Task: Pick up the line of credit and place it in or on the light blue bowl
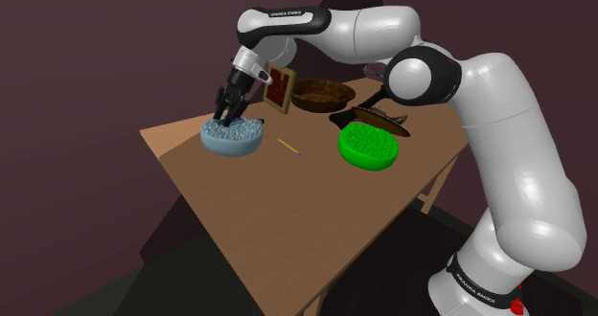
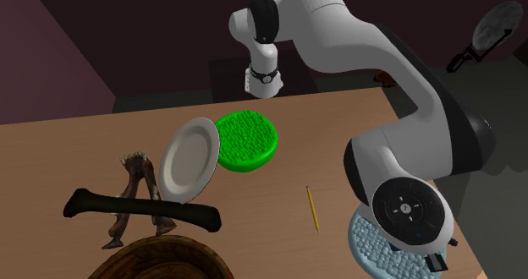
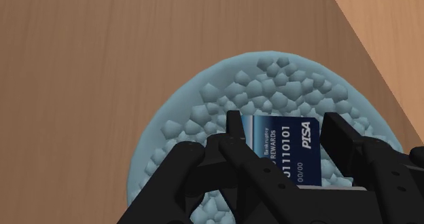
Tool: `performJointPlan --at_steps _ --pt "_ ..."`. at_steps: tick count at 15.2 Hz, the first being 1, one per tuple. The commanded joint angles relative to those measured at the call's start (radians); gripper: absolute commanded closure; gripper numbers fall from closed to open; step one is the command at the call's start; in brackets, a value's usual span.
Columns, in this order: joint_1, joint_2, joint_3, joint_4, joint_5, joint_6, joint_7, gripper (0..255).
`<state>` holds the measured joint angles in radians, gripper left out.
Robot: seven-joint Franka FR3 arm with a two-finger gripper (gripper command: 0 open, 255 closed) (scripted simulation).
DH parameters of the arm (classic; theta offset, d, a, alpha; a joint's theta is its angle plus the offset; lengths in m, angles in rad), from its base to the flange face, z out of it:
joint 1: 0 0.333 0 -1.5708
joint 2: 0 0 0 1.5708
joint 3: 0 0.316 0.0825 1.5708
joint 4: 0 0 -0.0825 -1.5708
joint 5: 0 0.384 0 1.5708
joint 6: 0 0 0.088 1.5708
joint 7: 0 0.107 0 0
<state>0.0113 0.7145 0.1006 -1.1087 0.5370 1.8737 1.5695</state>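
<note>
As the claw (image 3: 283,129) grips it, the dark-blue card (image 3: 293,155) reads PISA.

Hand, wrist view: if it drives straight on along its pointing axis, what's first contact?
The light blue bowl: the hand points straight into its pebbly inside. The blue card clasped between the fingers would likely touch about when the fingertips do; how big the gap is, I can't judge.

wooden table (image 1: 287,204), light blue bowl (image 1: 233,141), green bowl (image 1: 369,146), yellow pencil (image 1: 288,146), brown bowl (image 1: 321,97)
</note>
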Motion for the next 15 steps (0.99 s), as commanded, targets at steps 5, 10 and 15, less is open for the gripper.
performJointPlan --at_steps 5,10,15 --pt "0.001 0.001 0.000 -0.005 0.001 0.007 -0.002 255" --pt "0.001 0.001 0.000 -0.005 0.001 0.007 -0.002 0" --pt "-0.018 -0.012 -0.004 0.029 -0.003 -0.046 0.004 0"
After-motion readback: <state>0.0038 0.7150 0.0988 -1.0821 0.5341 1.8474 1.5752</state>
